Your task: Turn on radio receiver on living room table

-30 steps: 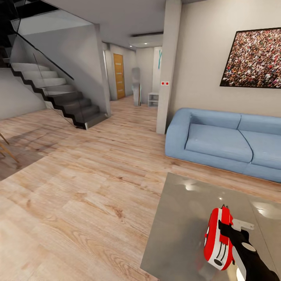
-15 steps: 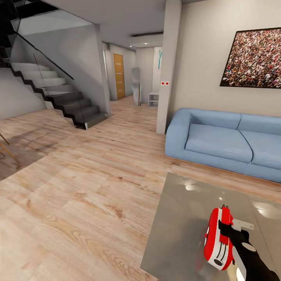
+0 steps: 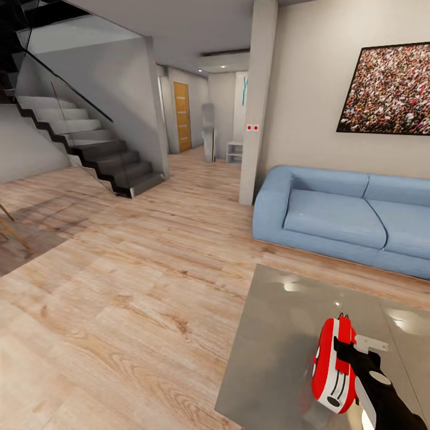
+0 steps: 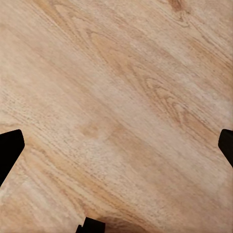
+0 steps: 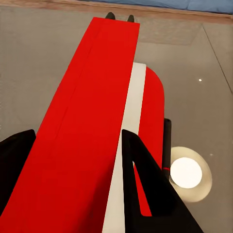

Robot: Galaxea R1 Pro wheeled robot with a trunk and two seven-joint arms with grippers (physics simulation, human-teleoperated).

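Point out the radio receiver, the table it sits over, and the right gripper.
radio receiver (image 3: 332, 369), head view, on its red and white striped body.
table (image 3: 272, 334), head view, on a bare part of the glossy grey top.
right gripper (image 5: 77, 179), right wrist view, midway between the two dark fingertips, which stand on either side of the radio.

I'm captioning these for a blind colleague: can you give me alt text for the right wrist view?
A red radio receiver with a white stripe stands on edge between the right gripper's two dark fingers, over a glossy grey table. A round light glare reflects off the tabletop beside it.
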